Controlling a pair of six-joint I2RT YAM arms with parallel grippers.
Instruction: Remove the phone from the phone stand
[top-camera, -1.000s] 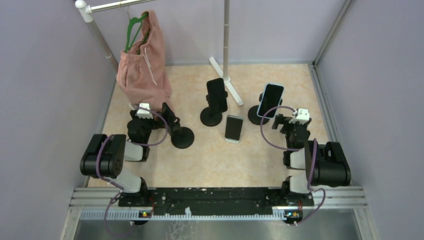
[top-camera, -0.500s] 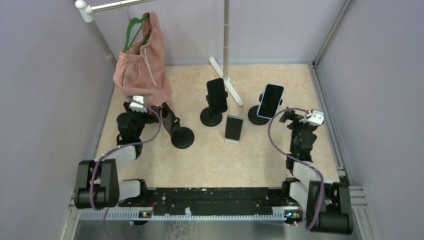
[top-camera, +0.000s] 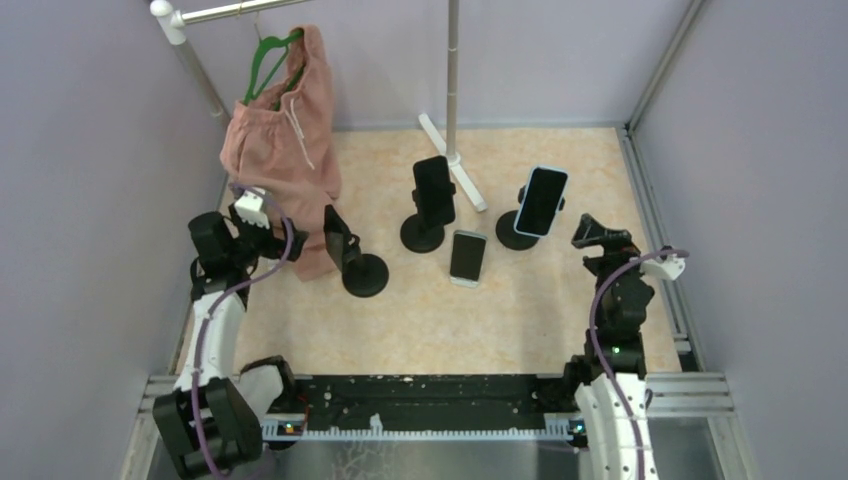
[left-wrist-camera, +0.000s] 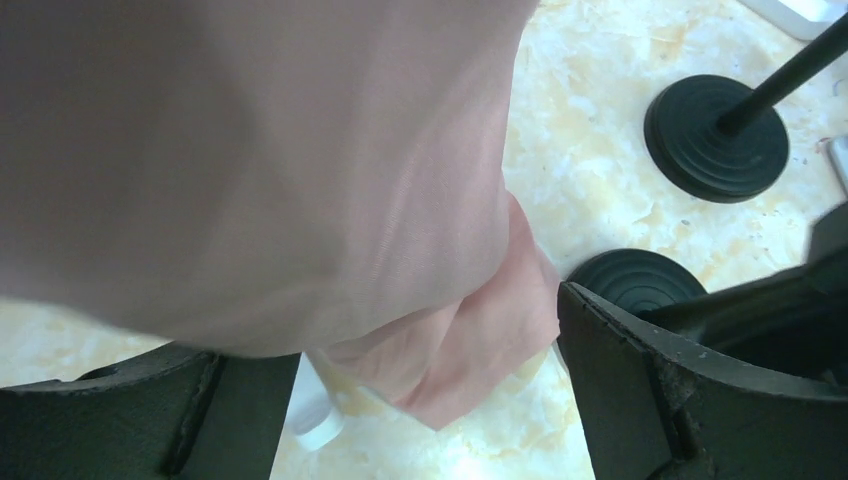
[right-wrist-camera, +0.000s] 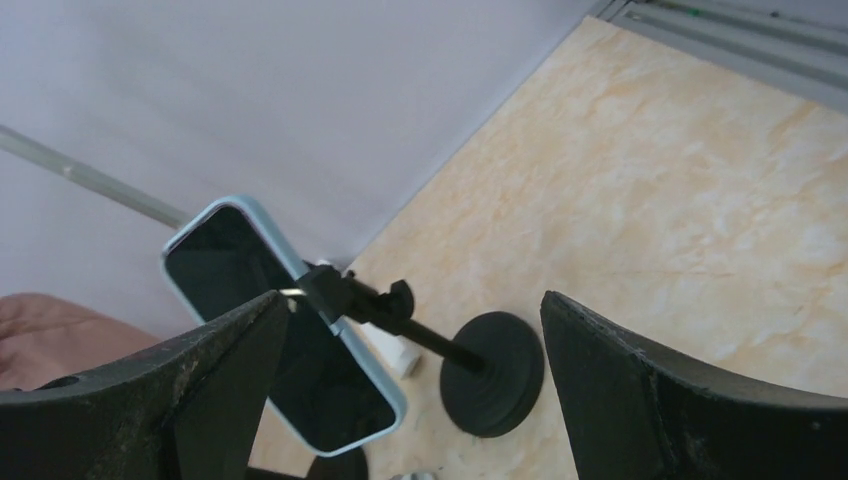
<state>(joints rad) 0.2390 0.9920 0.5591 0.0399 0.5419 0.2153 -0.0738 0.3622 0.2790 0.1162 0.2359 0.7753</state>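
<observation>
The right pincer (top-camera: 592, 232) is fully open and holds nothing. It hovers above the bench (top-camera: 450, 320), aimed at the blue-cased phone (top-camera: 541, 200), near it but apart. That phone sits tilted in the clamp of the right stand (right-wrist-camera: 492, 372). A black phone (top-camera: 433, 188) sits on the centre stand (top-camera: 422, 237), and a dark phone (top-camera: 335, 235) on the left stand (top-camera: 366, 275). A loose phone (top-camera: 467, 256) lies flat between the stands. The left pincer (left-wrist-camera: 410, 340) is also fully open and empty, with pink cloth (left-wrist-camera: 250, 150) hanging between its fingers.

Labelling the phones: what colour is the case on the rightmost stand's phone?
Light blue case, best seen in the right wrist view.
</observation>
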